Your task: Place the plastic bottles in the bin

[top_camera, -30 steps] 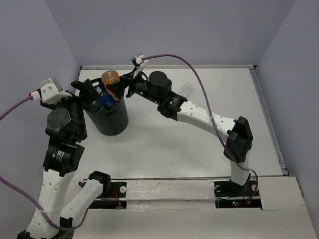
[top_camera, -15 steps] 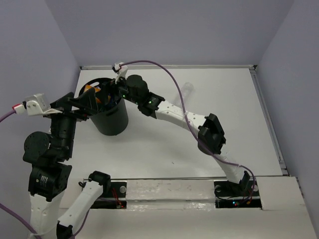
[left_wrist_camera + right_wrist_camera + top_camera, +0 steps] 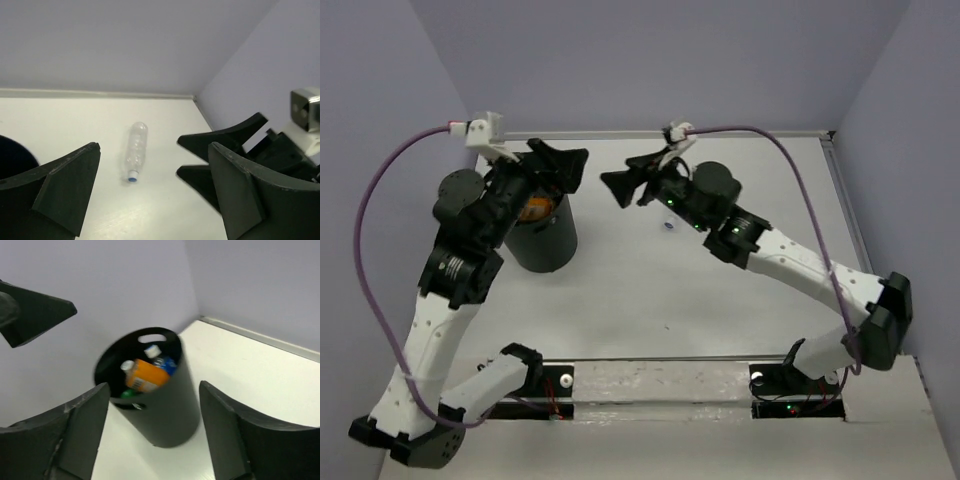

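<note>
lying inside the black bin [image 3: 545, 250], an orange bottle [image 3: 532, 208] is seen just below the rim. in the right wrist view a blue-labelled bottle [image 3: 165, 363] and a white cap [image 3: 151, 351] are packed beside it, and part of a green bottle [image 3: 128, 393] shows under it. the bin is stood upright at the far left of the white table [image 3: 720, 300], close to the back wall. its slot handle [image 3: 152, 337] is cut just under the rim, on the side away from the right wrist camera. one clear bottle [image 3: 135, 149] is left outside, laid on its side on the table to the right of the bin and well apart from it. its blue cap [image 3: 132, 176] is turned toward the left wrist camera. from above only that cap can be made out, the rest being hidden beneath the right arm. the left gripper [image 3: 565, 168] is held in the air above the bin's far right edge, its fingers spread wide with nothing between them. the right gripper [image 3: 620, 180] is held just to the right of the bin, facing the left one, likewise spread apart and empty.
</note>
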{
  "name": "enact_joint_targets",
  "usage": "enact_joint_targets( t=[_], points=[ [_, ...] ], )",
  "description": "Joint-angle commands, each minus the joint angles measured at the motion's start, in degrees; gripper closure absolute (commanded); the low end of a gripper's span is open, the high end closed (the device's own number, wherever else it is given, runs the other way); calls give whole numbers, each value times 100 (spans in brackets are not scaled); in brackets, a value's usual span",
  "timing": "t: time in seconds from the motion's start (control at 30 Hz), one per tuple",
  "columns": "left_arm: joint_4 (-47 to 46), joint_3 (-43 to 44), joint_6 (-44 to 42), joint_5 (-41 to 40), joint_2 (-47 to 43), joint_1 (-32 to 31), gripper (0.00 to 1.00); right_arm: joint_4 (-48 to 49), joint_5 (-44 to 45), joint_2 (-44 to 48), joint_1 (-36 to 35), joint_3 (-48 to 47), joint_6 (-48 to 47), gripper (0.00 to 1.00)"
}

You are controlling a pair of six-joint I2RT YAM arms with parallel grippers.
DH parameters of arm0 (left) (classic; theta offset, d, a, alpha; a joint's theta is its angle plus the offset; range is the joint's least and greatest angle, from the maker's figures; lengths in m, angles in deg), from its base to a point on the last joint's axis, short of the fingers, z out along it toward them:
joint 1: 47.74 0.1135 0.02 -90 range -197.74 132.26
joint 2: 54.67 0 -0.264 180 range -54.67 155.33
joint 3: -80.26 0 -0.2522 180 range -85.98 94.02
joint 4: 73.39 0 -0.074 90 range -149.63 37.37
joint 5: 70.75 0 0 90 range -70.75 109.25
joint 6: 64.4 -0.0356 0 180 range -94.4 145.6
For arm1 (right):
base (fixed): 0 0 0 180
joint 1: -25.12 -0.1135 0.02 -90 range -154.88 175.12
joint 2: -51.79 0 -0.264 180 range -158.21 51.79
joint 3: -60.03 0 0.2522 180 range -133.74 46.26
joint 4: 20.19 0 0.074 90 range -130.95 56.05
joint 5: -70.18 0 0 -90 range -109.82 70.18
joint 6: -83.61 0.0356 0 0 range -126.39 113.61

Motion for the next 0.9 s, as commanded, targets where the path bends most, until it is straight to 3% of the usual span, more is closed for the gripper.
enact_joint_targets(
  t=[0.0, 0.07, 0.17, 0.27, 0.47, 0.6, 0.87],
  points=[
    [-439, 234, -123, -604, 1023, -1015, 1, 167, 364, 1360, 997, 2178, 852, 37],
    [-395, 507, -326, -1058, 1951, -1613, 1, 62, 362, 1861, 1444, 2886, 1039, 37],
    [-368, 1149, -546, -1235, 3202, -1748, 1, -395, 862, 2743, 1570, 3871, 1189, 36],
    [-124, 2062, -783, -1253, 4508, -1748, 1, -782, 1065, 3280, 1570, 4495, 1277, 27],
    [886, 4663, -1381, -1007, 7102, -1739, 1, -1257, 1057, 4282, 1623, 5173, 1435, 19],
    [1240, 6323, -1575, -1068, 8248, -1713, 1, -1563, 837, 4661, 1623, 5420, 1479, 18],
    [327, 6459, -1470, -937, 9346, -1669, 1, -1582, 99, 5074, 1623, 5728, 1541, 18]
  ],
)
